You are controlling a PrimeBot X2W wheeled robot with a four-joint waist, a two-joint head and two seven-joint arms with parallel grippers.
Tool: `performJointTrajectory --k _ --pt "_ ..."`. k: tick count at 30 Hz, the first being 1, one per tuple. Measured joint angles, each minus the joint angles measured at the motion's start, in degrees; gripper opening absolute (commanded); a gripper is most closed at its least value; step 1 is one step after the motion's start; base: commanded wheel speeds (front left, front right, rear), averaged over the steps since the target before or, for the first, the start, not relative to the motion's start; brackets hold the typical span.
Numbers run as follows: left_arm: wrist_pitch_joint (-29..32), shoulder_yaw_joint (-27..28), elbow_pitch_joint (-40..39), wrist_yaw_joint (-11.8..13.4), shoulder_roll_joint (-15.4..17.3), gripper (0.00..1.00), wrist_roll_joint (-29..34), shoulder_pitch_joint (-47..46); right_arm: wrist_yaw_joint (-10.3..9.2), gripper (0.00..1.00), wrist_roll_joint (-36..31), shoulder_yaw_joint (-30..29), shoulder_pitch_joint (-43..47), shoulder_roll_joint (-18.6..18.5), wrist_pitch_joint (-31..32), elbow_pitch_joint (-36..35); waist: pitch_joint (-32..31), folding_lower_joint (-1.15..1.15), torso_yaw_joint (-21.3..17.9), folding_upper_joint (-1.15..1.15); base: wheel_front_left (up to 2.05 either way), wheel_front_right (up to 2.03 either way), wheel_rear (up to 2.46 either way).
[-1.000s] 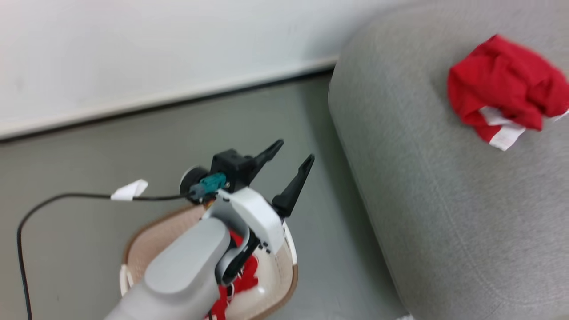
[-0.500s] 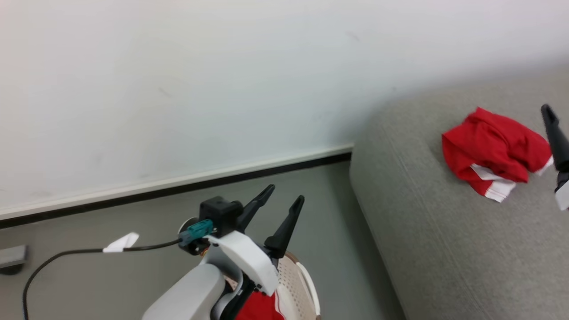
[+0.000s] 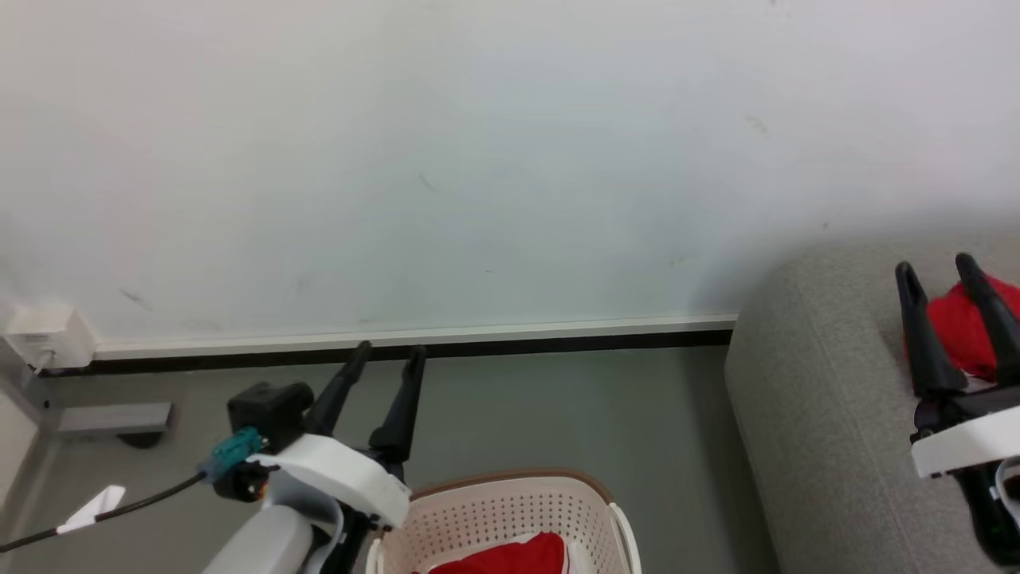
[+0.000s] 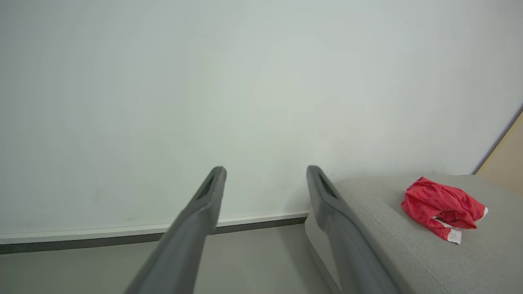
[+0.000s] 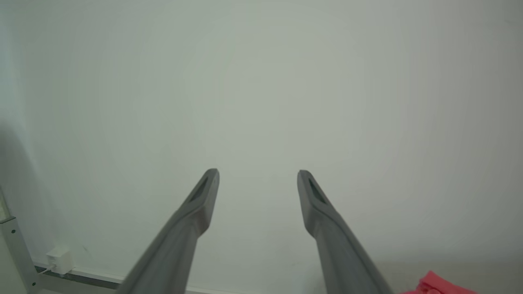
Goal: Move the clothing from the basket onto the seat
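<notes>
The cream basket with a brown rim sits at the bottom middle of the head view, red clothing inside it. Another crumpled red garment with white trim lies on the grey seat at the right, partly hidden in the head view behind my right gripper. That gripper is open and empty above the seat, fingers raised toward the wall. My left gripper is open and empty too, just left of the basket, pointing at the baseboard. The left wrist view shows the seat's rounded corner.
A white wall with a white and black baseboard runs behind. Grey floor lies between basket and seat. A black cable with a white tag trails from my left wrist. A white wall box and a grey bracket sit at the far left.
The head camera has tilted up and turned left, so the whole picture shifted. My right gripper now stands fully in view over the seat. Both grippers stay open.
</notes>
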Motion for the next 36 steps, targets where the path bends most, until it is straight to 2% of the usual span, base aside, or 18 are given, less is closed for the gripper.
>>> performJointTrajectory --k 4,11,17,26,36 --pt "0.0 5.0 -2.2 1.6 0.9 1.00 3.5 3.0 0.00 1.00 -4.8 -5.4 6.9 5.1 0.0 -5.0 -0.2 0.00 2.1 0.00 0.00 0.00 0.00" --pt "0.0 13.9 -5.4 2.9 0.5 1.00 10.0 9.6 0.00 1.00 -13.0 -11.4 16.9 11.3 -0.1 -10.4 -0.6 0.00 4.9 0.00 0.00 0.00 0.00" --pt "0.0 20.9 -6.7 2.1 -3.0 1.00 13.4 15.1 0.00 1.00 -16.0 -12.9 22.3 14.9 -0.1 -10.6 -0.7 0.01 5.3 0.00 0.00 0.00 0.00" --pt "0.0 26.9 -7.0 -1.0 -7.8 1.00 18.5 18.5 0.00 1.00 -17.4 -14.0 22.8 16.5 -0.1 -10.4 -0.3 0.01 4.0 0.00 0.00 0.00 0.00" --pt "0.0 30.2 -5.9 -3.7 -10.1 1.00 23.1 18.4 0.00 1.00 -18.8 -13.4 22.0 16.3 -0.1 -9.8 0.3 0.01 3.2 0.00 0.00 0.00 0.00"
